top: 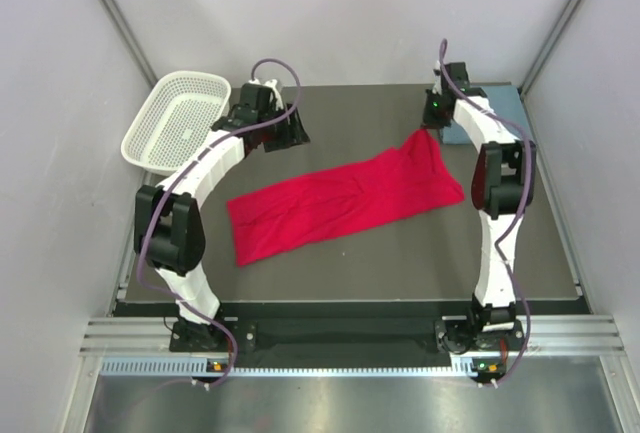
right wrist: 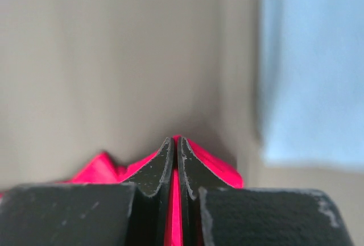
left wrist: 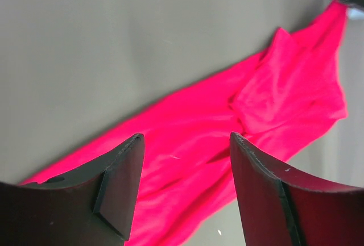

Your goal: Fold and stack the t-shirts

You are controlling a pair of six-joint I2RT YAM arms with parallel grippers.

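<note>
I judge task well along; red t-shirt (top: 345,203) lies as long rumpled strip, diagonal across tabletop (top: 400,263) centre; right gripper (right wrist: 176,142) fingers clamped on its far-right corner; left gripper (left wrist: 185,141) fingers apart, empty; blue-grey t-shirt (top: 505,103) at far-right corner; folding, stacking not yet done.

I am holding the left arm bent at the elbow and reaching toward the far left, and the left gripper (left wrist: 186,137) is standing with its jaws wide apart. I am extending the right arm toward the far right, and the right gripper (right wrist: 175,140) is sitting with its jaws pressed together.
</note>
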